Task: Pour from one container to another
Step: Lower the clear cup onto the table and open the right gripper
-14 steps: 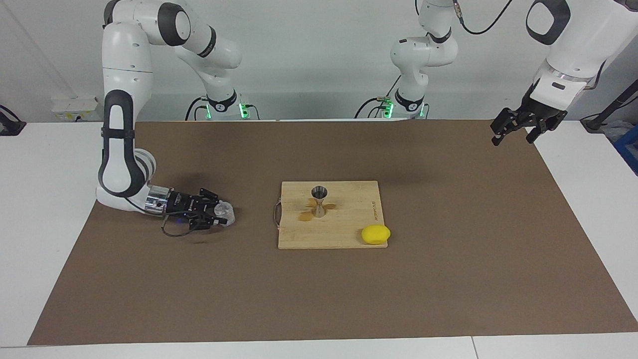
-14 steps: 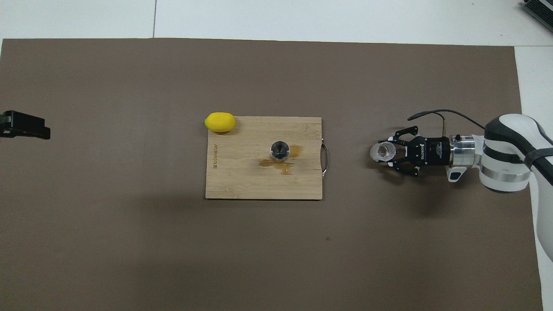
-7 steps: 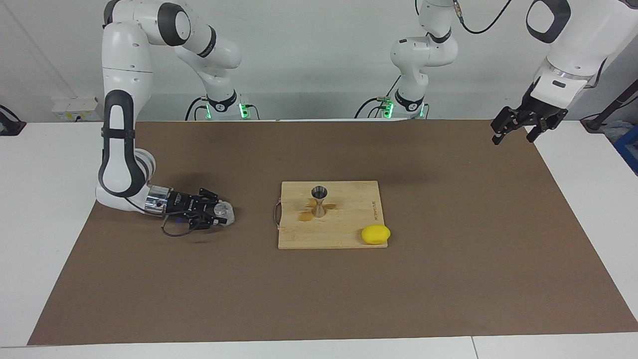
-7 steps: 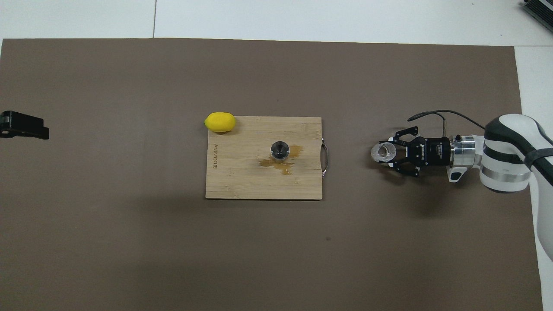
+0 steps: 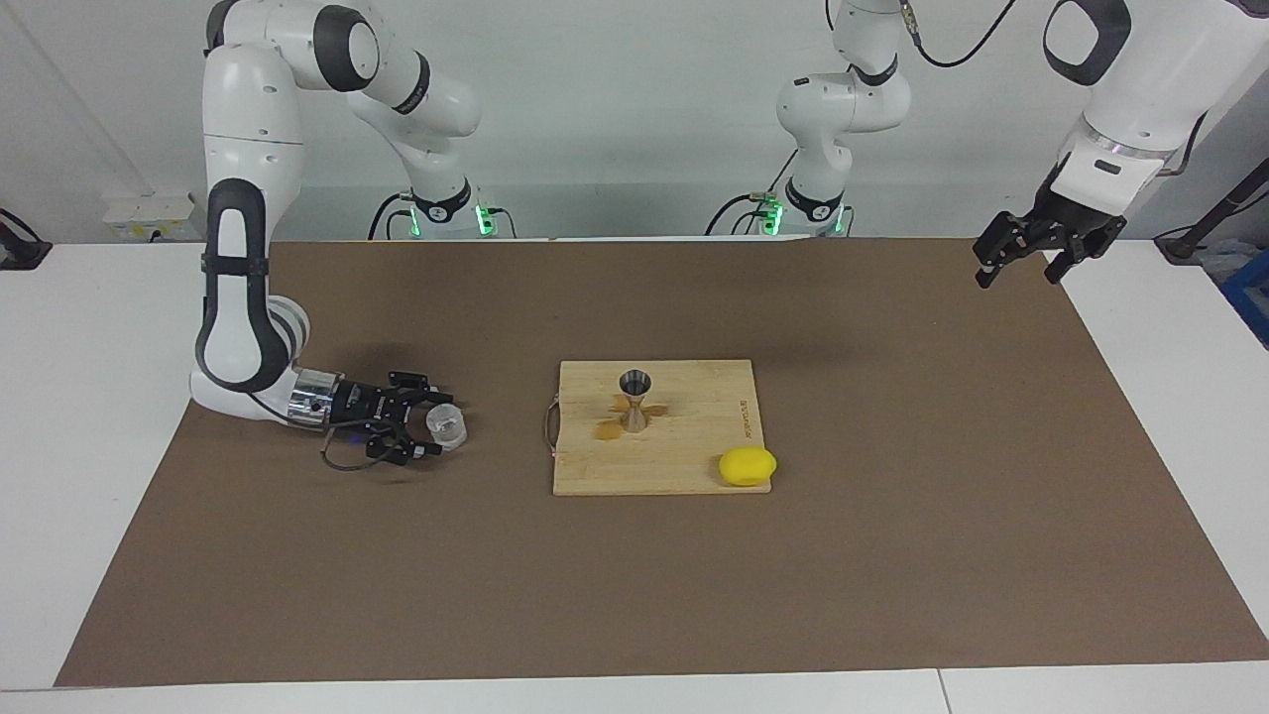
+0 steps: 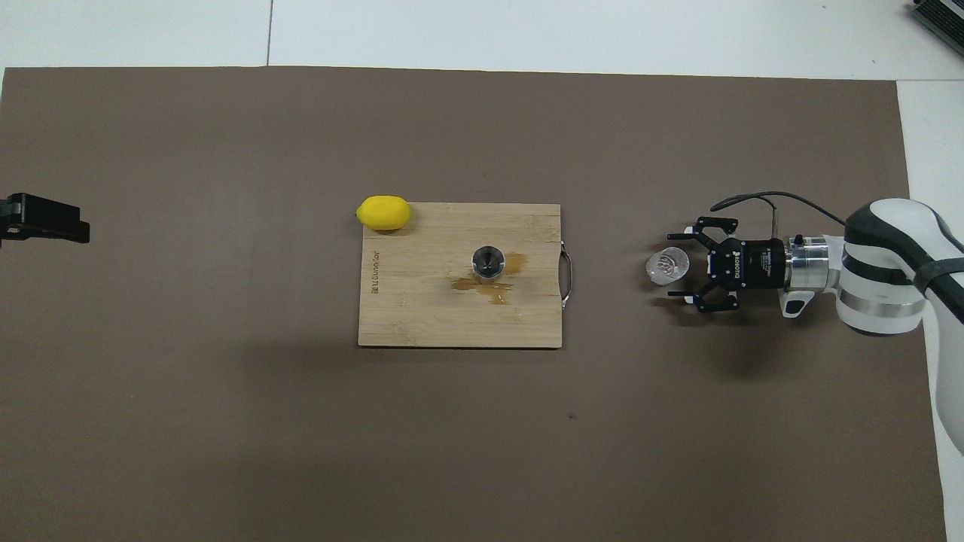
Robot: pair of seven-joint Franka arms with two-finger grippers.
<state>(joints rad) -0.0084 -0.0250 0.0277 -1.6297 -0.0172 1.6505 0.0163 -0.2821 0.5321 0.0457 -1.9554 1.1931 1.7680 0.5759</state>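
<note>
My right gripper (image 5: pixel 424 426) lies low over the brown mat at the left of the facing view, its wrist level with the table. Its two fingers are spread apart, one on each side of the small clear glass cup (image 5: pixel 445 424). The cup stands upright on the mat between them, and I judge the fingers no longer press it, though a light touch on one side is hard to rule out from here. In the overhead view the same gripper (image 6: pixel 680 264) sits at middle right, with the glass cup (image 6: pixel 667 267) just beside its fingertips.

Reading outward toward the centre of the frame, a pale bamboo cutting board (image 5: pixel 694 466) lies flat on the mat, well apart from the cup. On it stands the small silver hourglass-shaped metal jigger (image 5: pixel 634 399), upright, with amber wet patches on the wood around its foot. This suggests that the pour is done and some liquid missed the mouth. A yellow lemon (image 5: pixel 748 466) rests at the board's corner at lower right of it.

My left gripper (image 5: pixel 1019 260) hangs open in the air at the upper right of the facing view, over the mat's edge, waiting out of the way. The overhead view shows only its black tip (image 6: pixel 44 228) at the left edge.
</note>
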